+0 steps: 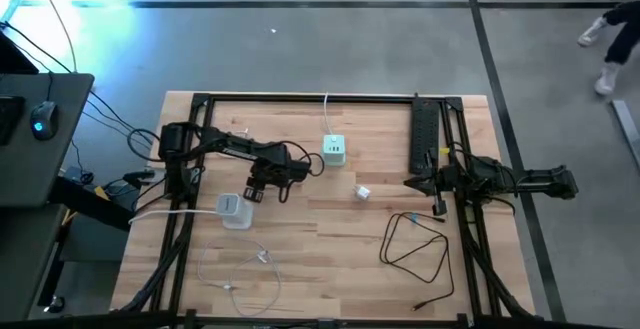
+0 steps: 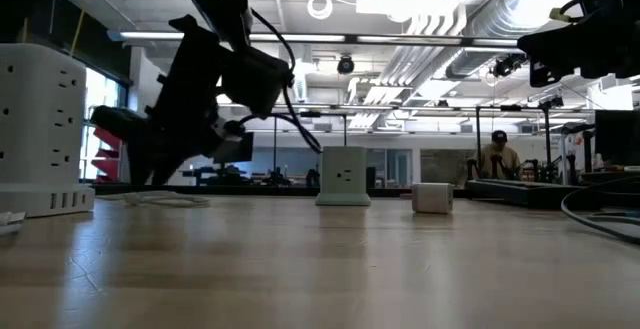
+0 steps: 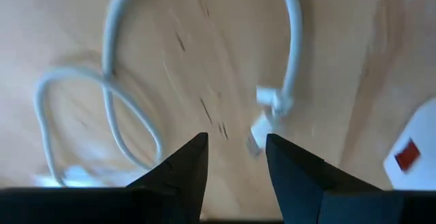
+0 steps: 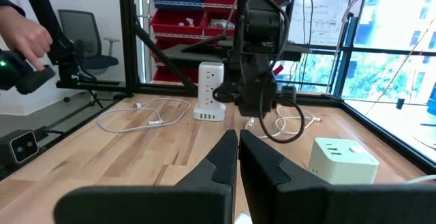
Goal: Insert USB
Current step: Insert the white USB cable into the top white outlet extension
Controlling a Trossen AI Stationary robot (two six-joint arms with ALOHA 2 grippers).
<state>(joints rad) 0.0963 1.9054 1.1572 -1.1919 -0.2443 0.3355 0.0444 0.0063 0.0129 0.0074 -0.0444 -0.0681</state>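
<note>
A white USB cable [image 1: 240, 264] lies loose in loops on the wooden table; its plug [image 3: 261, 130] rests flat on the wood. A white power cube [image 1: 232, 210] with a red switch [image 3: 409, 154] stands next to it, with USB ports along its base [image 4: 208, 117]. My left gripper [image 1: 255, 194] hovers open above the table, its fingers [image 3: 197, 157] pointing down just short of the plug, touching nothing. My right gripper [image 1: 412, 182] waits shut at the table's right side, up off the table [image 4: 238, 142].
A pale green power cube [image 1: 334, 149] stands near the far middle, and a small white adapter [image 1: 362, 193] lies at the centre. A black cable [image 1: 415, 244] coils at the near right and a black power strip [image 1: 424, 134] lies at the far right. A person's hand [image 4: 27, 43] shows beyond the table.
</note>
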